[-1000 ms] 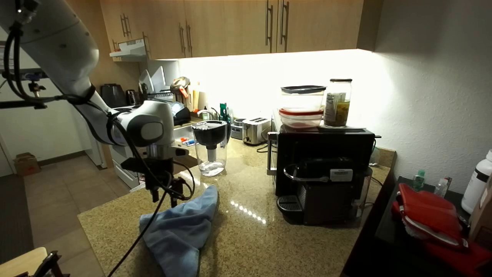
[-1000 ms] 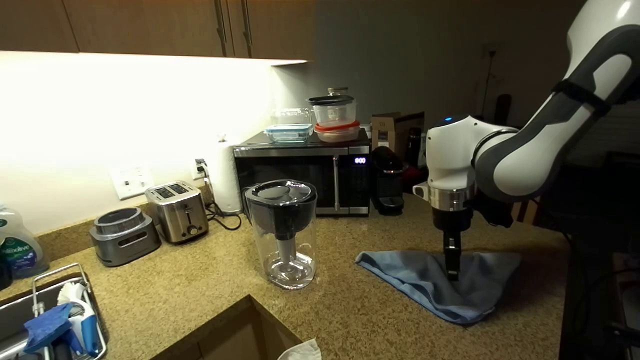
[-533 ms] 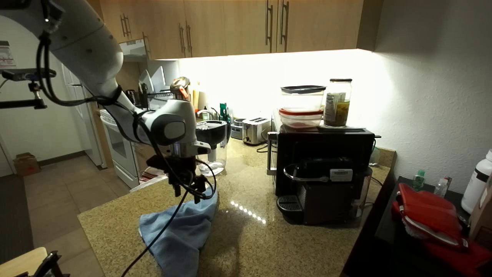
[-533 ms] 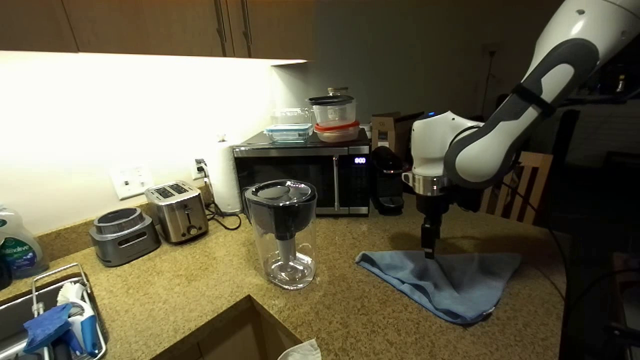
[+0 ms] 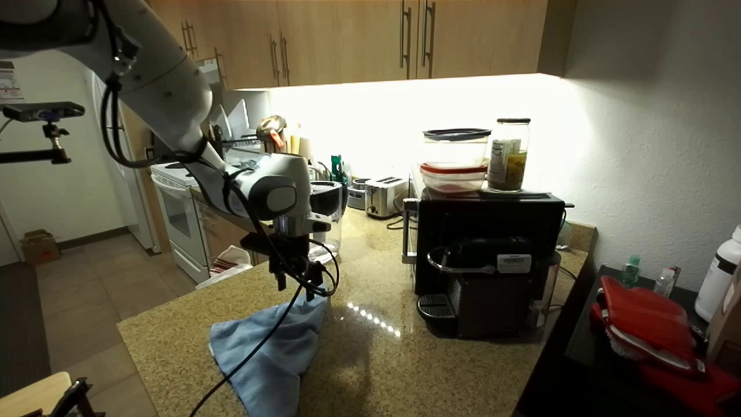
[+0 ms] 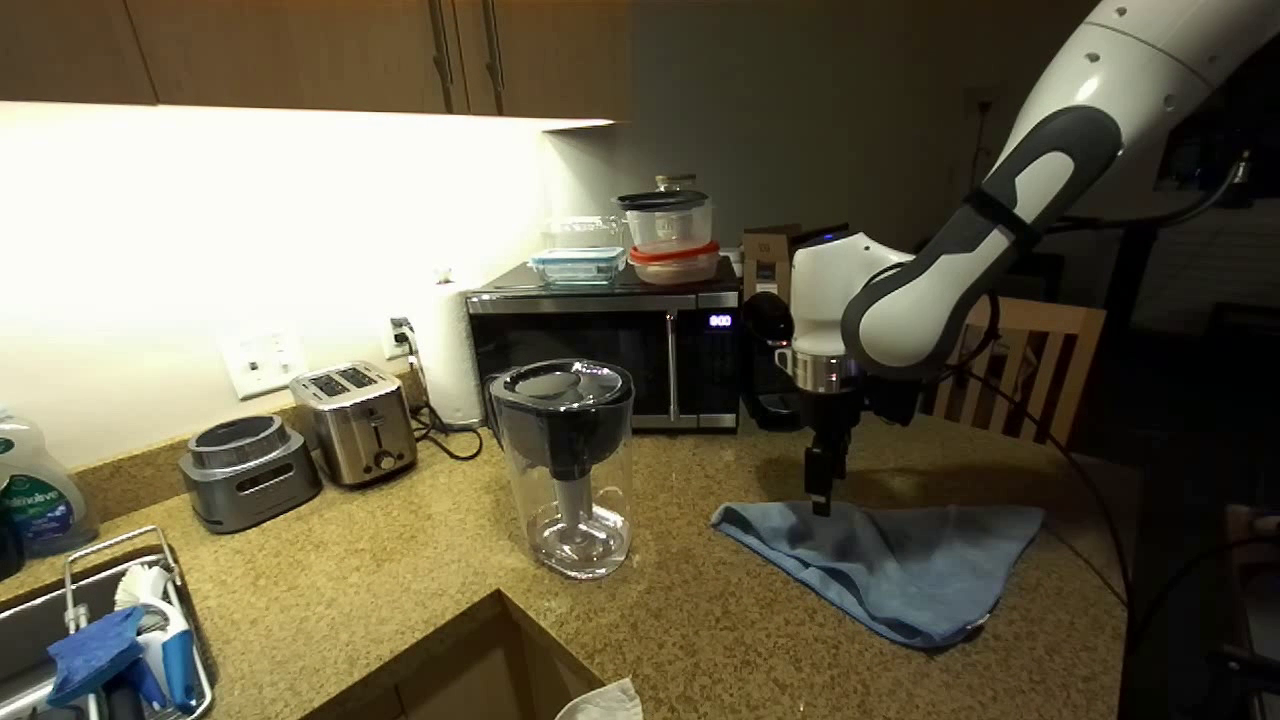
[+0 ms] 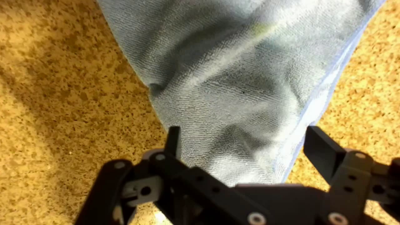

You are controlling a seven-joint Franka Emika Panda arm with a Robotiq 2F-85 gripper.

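Wrist view: 2 black, blocky fingers stand spread wide over the narrow end of a rumpled, roughly triangular blue fabric cloth; whether they touch it is unclear. The cloth lies on a speckled tan stone counter. In an exterior view, a tall, clear plastic pitcher with a black lid stands near the cloth, before a black, boxy microwave.

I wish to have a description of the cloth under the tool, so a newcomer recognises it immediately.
In an exterior view, find the speckled countertop, then the clear, black-topped pitcher. To the pitcher's right, the cloth lies beneath the open tool. Its blue, rumpled fabric sets it apart from that hard pitcher.
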